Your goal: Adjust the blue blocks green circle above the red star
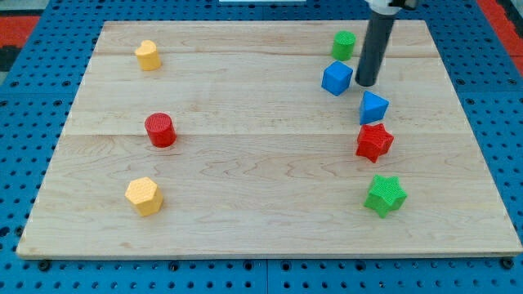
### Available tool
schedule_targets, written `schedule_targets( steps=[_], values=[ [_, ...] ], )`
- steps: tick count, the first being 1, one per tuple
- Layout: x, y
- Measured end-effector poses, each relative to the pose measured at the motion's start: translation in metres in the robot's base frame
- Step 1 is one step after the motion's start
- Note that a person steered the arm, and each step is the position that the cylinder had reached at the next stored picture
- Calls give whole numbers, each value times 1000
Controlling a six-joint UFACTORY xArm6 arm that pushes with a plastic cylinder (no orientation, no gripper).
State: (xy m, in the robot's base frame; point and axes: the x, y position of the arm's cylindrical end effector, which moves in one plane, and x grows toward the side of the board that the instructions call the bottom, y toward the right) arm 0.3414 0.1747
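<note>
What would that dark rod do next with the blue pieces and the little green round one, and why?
Probably a short push toward the view's bottom right. My tip sits just right of the blue cube, above the blue triangular block that already touches the red star. The green circle sits farther up, so the cube and circle likely need nudging closer.

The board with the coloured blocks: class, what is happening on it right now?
A robot arm's dark rod has my tip just right of the blue cube, with the green cylinder above-left. A second blue block sits below the tip, against the red star. The other blocks lie apart on the wooden board.
</note>
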Motion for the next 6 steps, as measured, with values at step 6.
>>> schedule_targets(
  steps=[6],
  values=[
    [64,5]
  ],
)
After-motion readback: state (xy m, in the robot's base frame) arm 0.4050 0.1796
